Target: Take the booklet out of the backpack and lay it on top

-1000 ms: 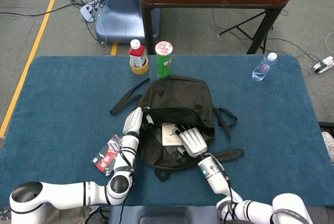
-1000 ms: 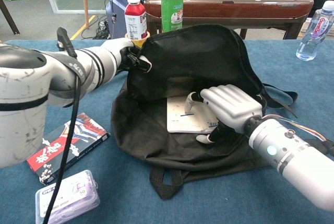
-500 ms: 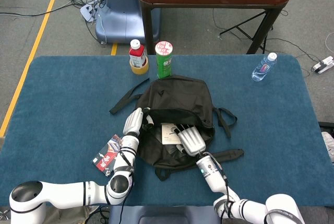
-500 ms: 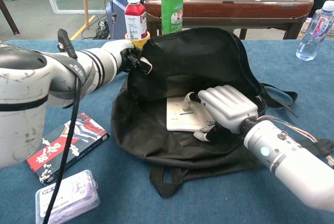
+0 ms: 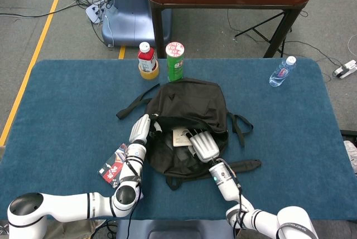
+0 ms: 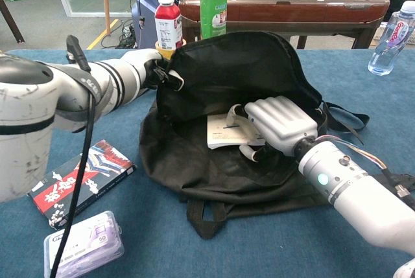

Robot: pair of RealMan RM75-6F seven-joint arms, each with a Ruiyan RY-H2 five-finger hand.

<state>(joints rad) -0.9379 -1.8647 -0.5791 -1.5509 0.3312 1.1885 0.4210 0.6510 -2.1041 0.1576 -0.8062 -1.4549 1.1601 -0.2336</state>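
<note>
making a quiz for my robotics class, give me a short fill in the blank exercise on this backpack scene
1. The right hand reaches into the black ____ and touches the white booklet.
2. The left hand grips the backpack's ____ edge.
3. Behind the backpack, a white-capped red bottle stands beside a ____ canister.
4. The water bottle stands at the table's far ____ corner.

Missing words: backpack; left; green; right
</note>
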